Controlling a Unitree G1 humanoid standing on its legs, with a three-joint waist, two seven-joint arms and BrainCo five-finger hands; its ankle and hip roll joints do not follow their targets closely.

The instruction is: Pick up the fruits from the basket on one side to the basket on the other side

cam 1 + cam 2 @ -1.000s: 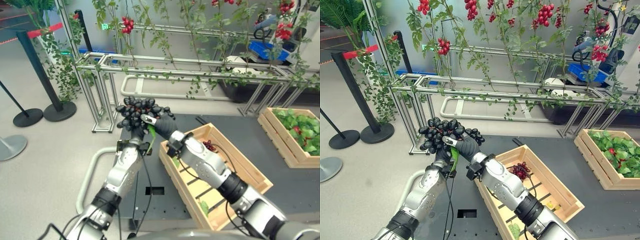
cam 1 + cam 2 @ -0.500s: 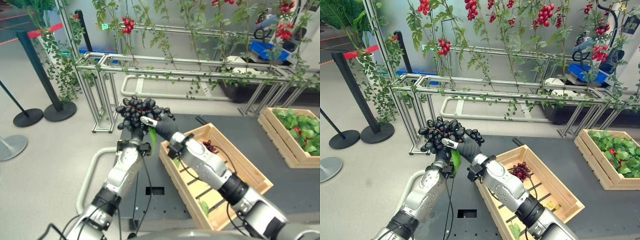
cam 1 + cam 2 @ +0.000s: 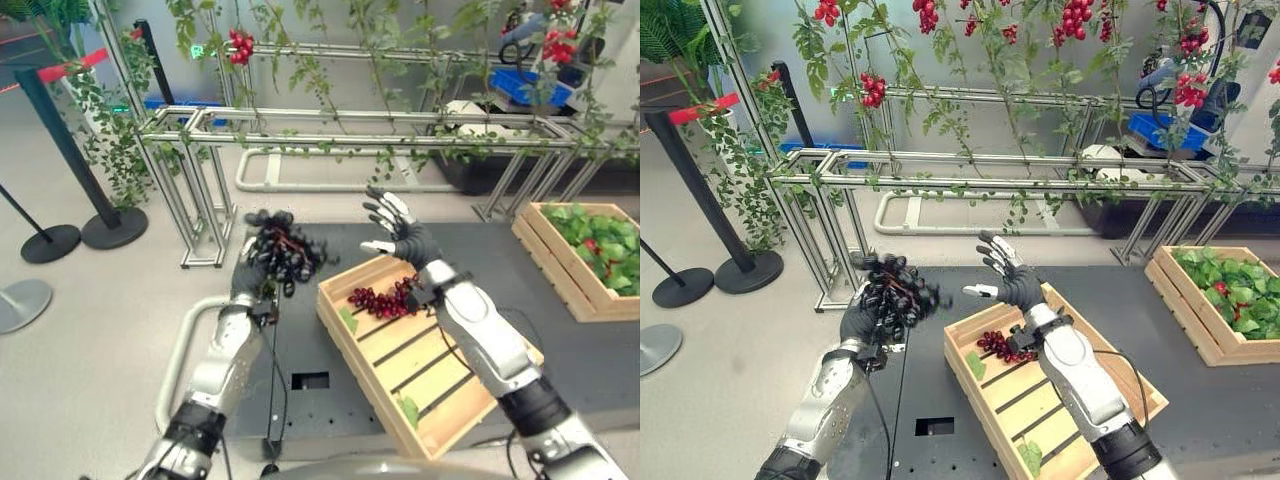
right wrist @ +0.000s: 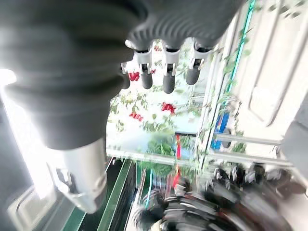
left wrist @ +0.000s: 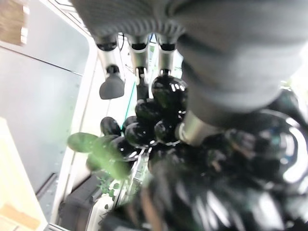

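A bunch of black grapes [image 3: 284,255] is held up in my left hand [image 3: 246,281], left of the wooden crate [image 3: 452,405]. In the left wrist view the grapes [image 5: 159,122] sit against the palm with the thumb curled round them. My right hand [image 3: 402,236] hovers open with fingers spread above the crate's far corner, apart from the grapes. A bunch of red grapes [image 3: 381,298] lies inside the crate near its far end, just under the right wrist. The right wrist view shows straight fingers [image 4: 166,72] and the black grapes [image 4: 226,192] beyond them.
A second wooden crate [image 3: 553,262] with green leaves and red fruit stands at the right. Metal racks [image 3: 330,130] hung with vines and red berries run across the back. Black stanchion posts [image 3: 95,215] stand on the floor at the left. The crates rest on a dark platform [image 3: 480,260].
My right hand has let go of the black grapes, opened and drawn back right over the crate. The left hand keeps the bunch, a little lower. The camera has shifted.
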